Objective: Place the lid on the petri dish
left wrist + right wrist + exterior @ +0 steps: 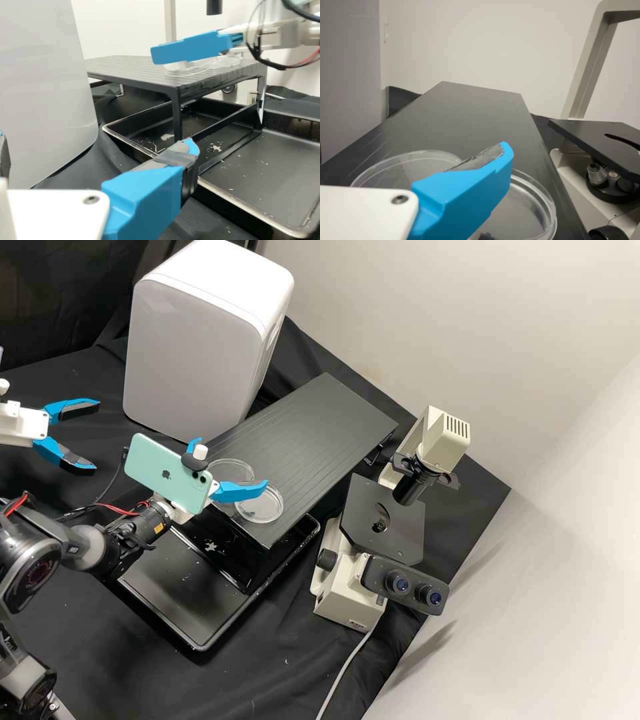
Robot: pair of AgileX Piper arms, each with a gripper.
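Dark grey right arm at near left, right pincer spread wide around one clear petri dish half on the ridged stand, other half just beside, left pincer gaping, empty

Uncovered: two clear round halves, side by side.
I see the front half, a shallow transparent disc with a low rim, lying flat at the front edge of the black ridged platform. The rear half looks much the same and lies flat just beside it, further in. I cannot tell which one covers the other, nor whether their rims touch.
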